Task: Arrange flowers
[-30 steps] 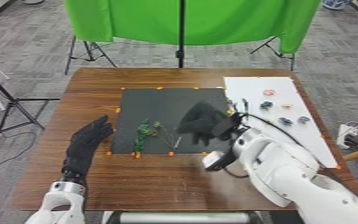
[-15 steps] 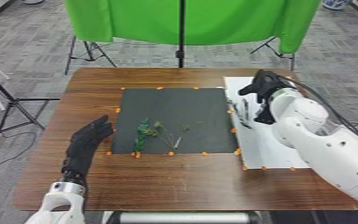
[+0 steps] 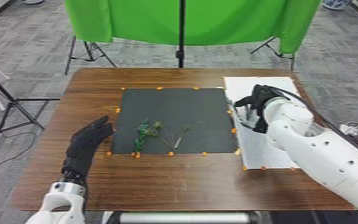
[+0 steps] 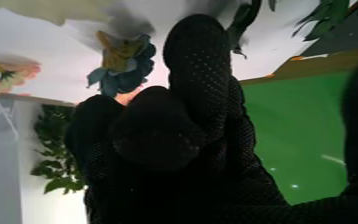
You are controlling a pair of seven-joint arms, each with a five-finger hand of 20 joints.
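The left hand (image 3: 90, 134) lies open over the table's left side, beside the black mat (image 3: 175, 107). Green stems with leaves (image 3: 143, 134) and a thin sprig (image 3: 158, 125) rest on the mat's lower part. Over the white sheet (image 3: 255, 83) is the right hand (image 3: 261, 102), covering the flower heads there. In the right wrist view the right hand (image 4: 198, 65) is nearly closed, its fingers curled together. Past the fingers are a blue flower (image 4: 127, 67), a pink flower (image 4: 14, 77) and green leaves (image 4: 331, 20).
Orange markers (image 3: 234, 130) line the edges of the mat and sheet. The brown table (image 3: 175, 182) extends around both. A green cloth (image 3: 233, 22) hangs on a stand beyond the far edge, and tripods stand on the floor.
The right hand has moved from over the mat to the white sheet, lately shifting slightly toward the robot. The left hand and the stems on the mat have not moved.
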